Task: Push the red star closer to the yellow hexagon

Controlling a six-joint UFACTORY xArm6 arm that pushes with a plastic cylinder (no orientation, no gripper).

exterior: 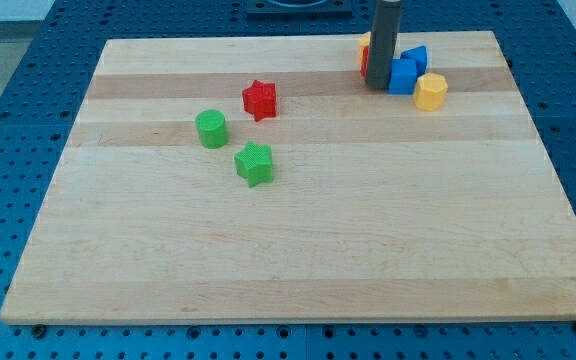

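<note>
The red star [259, 99] lies on the wooden board [298, 240] at the upper left of centre. The yellow hexagon [430, 91] lies at the upper right, far to the star's right. My tip [379, 88] rests on the board just left of a blue block [403, 76], which sits between the tip and the yellow hexagon. The tip is well to the right of the red star and does not touch it.
A second blue block [418, 57] sits behind the first. A red block [364, 62] and a yellow block [365, 42] are partly hidden behind the rod. A green cylinder [210, 129] and a green star [254, 163] lie below and left of the red star.
</note>
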